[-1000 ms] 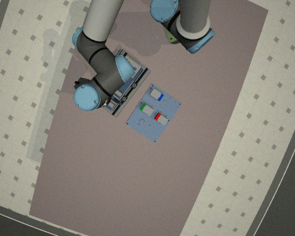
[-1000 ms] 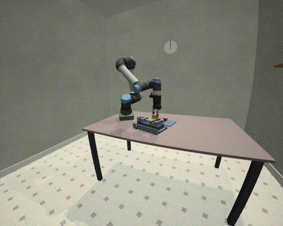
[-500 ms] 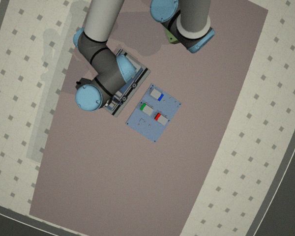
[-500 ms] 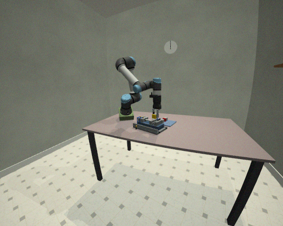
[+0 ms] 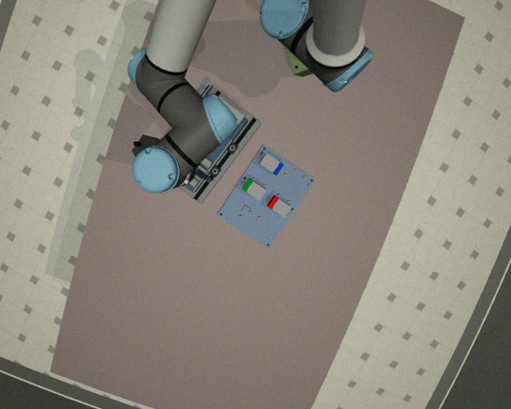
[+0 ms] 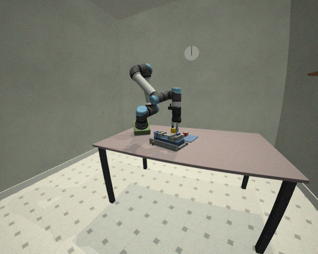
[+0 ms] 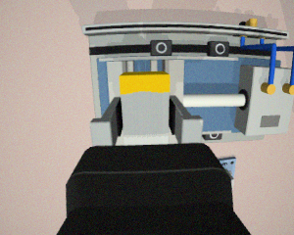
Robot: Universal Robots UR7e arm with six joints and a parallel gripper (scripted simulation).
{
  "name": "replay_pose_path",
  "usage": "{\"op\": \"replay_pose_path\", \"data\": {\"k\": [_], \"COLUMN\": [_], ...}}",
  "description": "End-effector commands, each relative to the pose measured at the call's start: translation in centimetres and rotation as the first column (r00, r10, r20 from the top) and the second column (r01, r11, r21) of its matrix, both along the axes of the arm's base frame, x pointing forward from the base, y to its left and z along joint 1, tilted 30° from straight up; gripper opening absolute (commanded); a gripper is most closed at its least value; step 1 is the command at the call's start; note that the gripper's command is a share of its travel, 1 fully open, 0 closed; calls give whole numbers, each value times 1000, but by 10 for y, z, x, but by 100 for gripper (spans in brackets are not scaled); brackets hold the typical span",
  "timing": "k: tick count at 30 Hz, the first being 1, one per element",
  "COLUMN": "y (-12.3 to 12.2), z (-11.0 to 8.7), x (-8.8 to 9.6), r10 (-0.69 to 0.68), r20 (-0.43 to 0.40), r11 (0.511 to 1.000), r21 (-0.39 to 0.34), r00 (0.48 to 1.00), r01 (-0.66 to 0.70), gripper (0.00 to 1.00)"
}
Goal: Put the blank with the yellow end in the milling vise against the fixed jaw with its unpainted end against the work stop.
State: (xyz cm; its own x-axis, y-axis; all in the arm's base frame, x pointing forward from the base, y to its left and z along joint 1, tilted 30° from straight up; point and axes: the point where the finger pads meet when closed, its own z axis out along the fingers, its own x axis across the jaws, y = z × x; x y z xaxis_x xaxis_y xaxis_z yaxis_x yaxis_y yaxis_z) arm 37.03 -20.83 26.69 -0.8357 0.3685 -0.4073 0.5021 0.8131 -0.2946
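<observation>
Yellow-ended blank between the fingers of the claw, gripped, near the centre in the wrist view, yellow end uppermost.

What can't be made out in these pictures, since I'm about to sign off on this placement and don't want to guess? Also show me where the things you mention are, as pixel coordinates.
- Work stop: not identifiable in the wrist view, where the blank (image 6: pixel 173 130) (image 7: pixel 145 113) and gripper (image 6: pixel 174 127) (image 7: pixel 145 108) cover much of the vise (image 5: pixel 199 198) (image 6: pixel 167 144) (image 7: pixel 94 73).
- Gap between blank and bars: wrist view looks from above; exterior view is too small.
- Held blank in the top view: hidden under the arm (image 5: pixel 189 127) (image 6: pixel 145 84).
- Most of the plate (image 5: pixel 247 224) (image 6: pixel 191 138) (image 7: pixel 229 166): outside the wrist view or behind the gripper.
</observation>
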Motion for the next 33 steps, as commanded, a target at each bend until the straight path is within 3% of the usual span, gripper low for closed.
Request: {"op": "replay_pose_path", "data": {"k": [1, 29, 33], "y": [2, 3, -7], "z": [0, -1, -22], "x": [0, 0, 6], "r10": [0, 0, 0], "r20": [1, 1, 1], "r11": [1000, 1000, 1000], "r21": [-1, -1, -1], "r00": [1000, 1000, 1000], "r01": [0, 0, 0], "gripper": [0, 0, 0]}}
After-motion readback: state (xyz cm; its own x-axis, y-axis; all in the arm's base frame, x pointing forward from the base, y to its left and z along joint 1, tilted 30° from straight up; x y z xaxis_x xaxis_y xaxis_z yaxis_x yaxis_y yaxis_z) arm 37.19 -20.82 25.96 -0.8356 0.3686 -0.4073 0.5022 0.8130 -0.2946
